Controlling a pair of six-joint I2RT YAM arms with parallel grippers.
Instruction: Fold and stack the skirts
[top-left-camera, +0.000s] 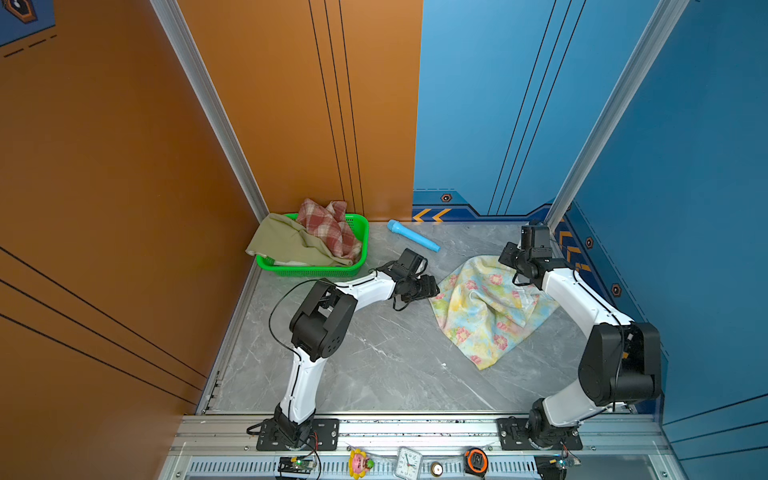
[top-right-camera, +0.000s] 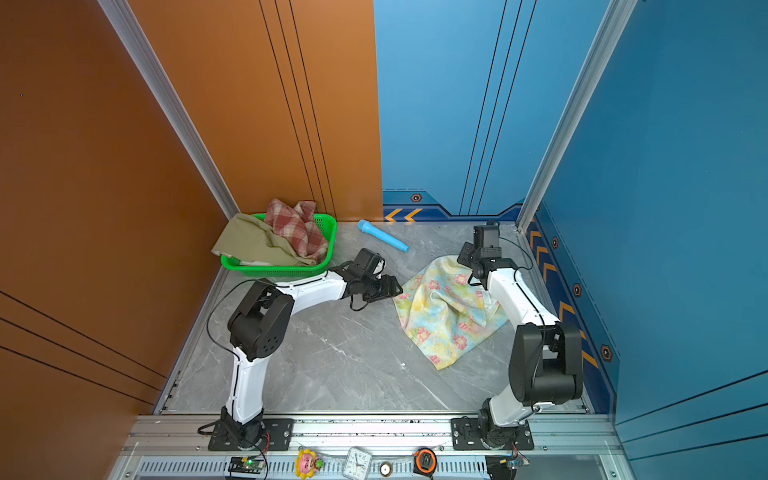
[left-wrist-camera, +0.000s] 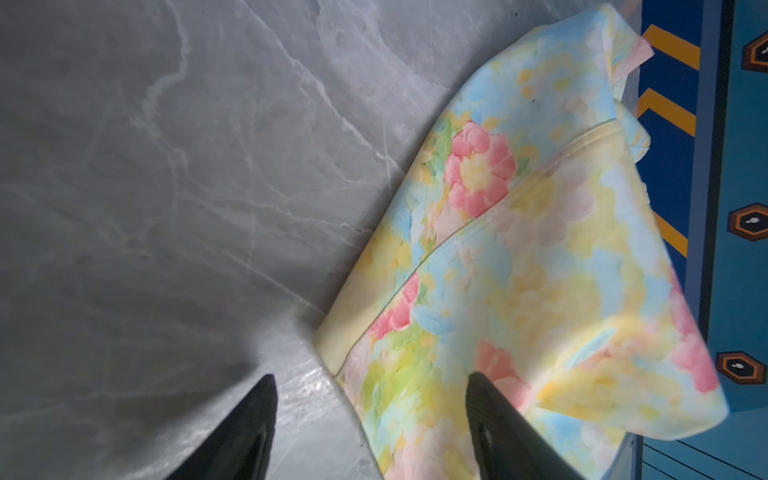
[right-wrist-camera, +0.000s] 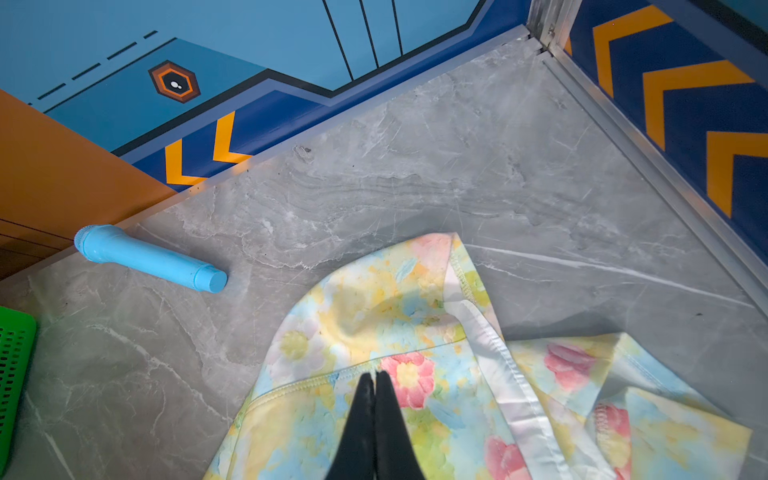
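Right pincer (right-wrist-camera: 372, 379): the fingers (right-wrist-camera: 360, 419) are pressed together, with the tips in the air, well above the floral skirt's far right part. I judge that nothing is pinched between them.
Left pincer (left-wrist-camera: 371, 376): the jaws stand apart, low at the opposite edge of the same skirt. One finger is over the bare tabletop (top-left-camera: 374, 365), the other over the cloth. It grips nothing.
Floral skirt: it lies crumpled on the right half of the tabletop, between my two arms, with a raised ridge across the middle. It is not folded.
Other skirts: the plaid skirt (top-left-camera: 328, 226) and the olive skirt (top-left-camera: 282, 243) are heaped in the green basket (top-left-camera: 316, 272) at the far left corner. The olive one hangs over the rim.
Blue tube (top-left-camera: 413, 236): it lies on the tabletop between the basket and the floral skirt, touching neither.
Step in hand: I am taking the first skirt at two sides, so that I can stretch it flat before folding. By my judgement the task is near its beginning, and nothing is stacked.
Next move: each side must bring the skirt's edge between its fingers and then shut. After that both arms should pull apart gently until the ridge is gone.
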